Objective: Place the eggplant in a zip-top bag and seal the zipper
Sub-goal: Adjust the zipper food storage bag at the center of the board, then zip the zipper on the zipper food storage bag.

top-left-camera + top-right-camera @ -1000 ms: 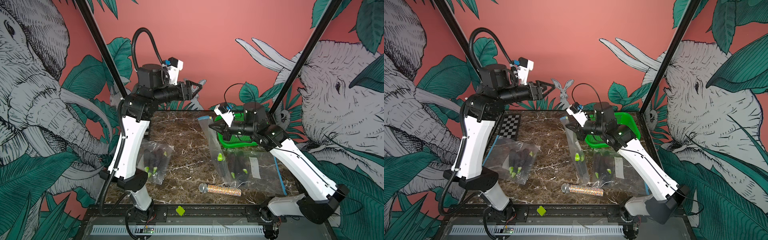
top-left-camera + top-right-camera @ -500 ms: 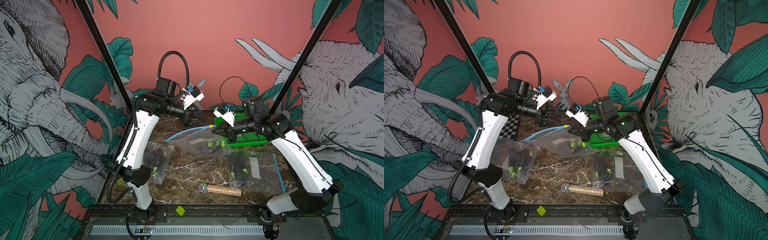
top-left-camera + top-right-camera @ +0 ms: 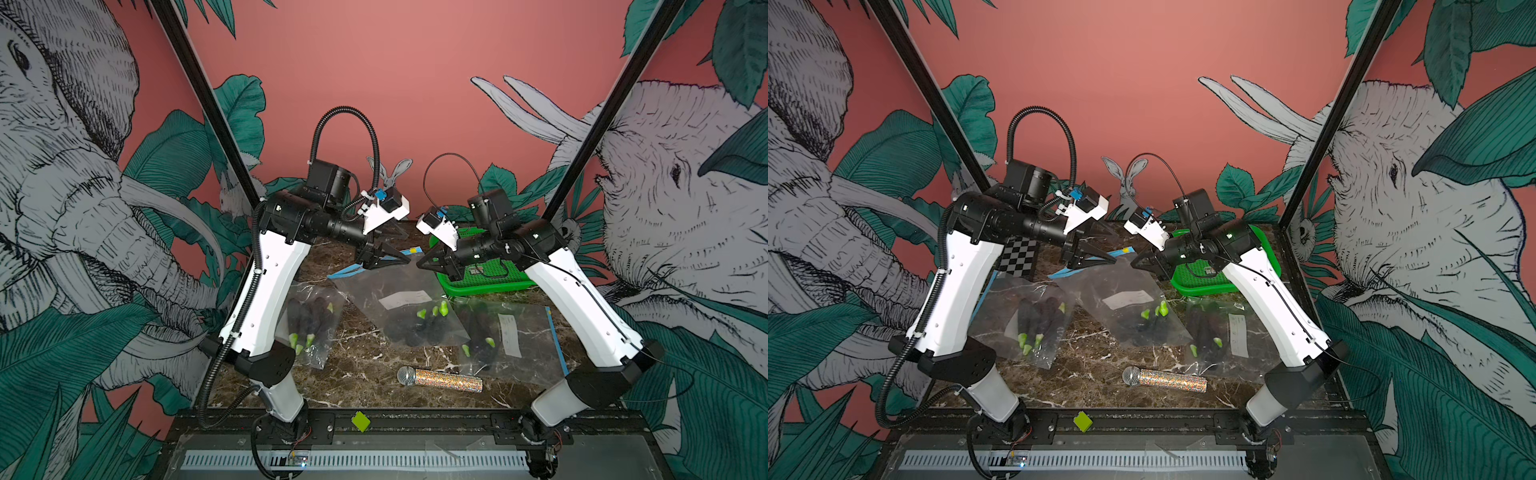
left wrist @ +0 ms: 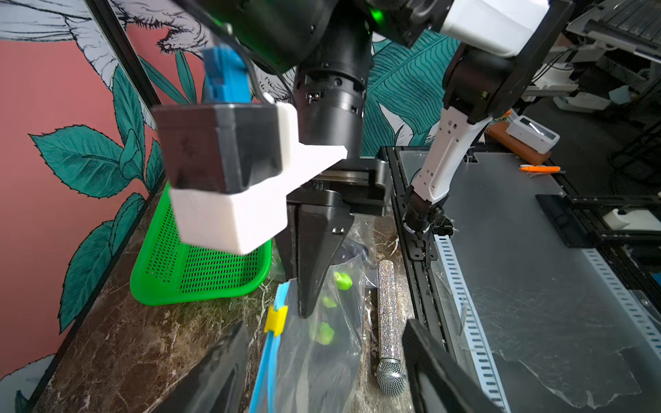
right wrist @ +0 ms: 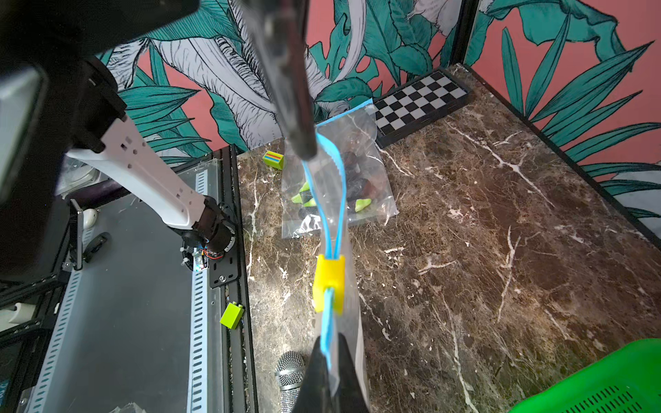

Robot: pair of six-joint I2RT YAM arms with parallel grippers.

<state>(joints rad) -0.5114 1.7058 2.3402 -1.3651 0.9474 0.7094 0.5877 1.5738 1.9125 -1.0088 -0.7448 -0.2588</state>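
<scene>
The left gripper (image 3: 401, 259) is down at the bag's mouth now, jaws spread to either side of the zipper edge. A second ago it hung high, well apart from the bag. The right gripper (image 5: 329, 348) has not let go: its jaws are pressed together on one end of the zipper, as they were.

The bag (image 3: 365, 291) has changed with them. It hung lengthwise from the right gripper alone. Now it slopes from the two grippers down to the table (image 3: 365, 365), loaded end low, mouth edge drawn out between them. The eggplants (image 3: 415, 330) are inside it, heaped dark at the bottom with their green caps showing, so the first half of the task looks done.

What is left is the seal. In the right wrist view the zipper (image 5: 326, 321) runs as one closed line from the right gripper to the slider (image 5: 329, 282). Past the slider it parts into two tracks towards the left gripper, so most of the mouth is open. The slider sits near the right gripper, ahead of the left one's open fingers (image 4: 221, 372); whether a finger already touches the strip I cannot tell. My reading is that the left gripper needs to close on the slider and draw it away from the right.
</scene>
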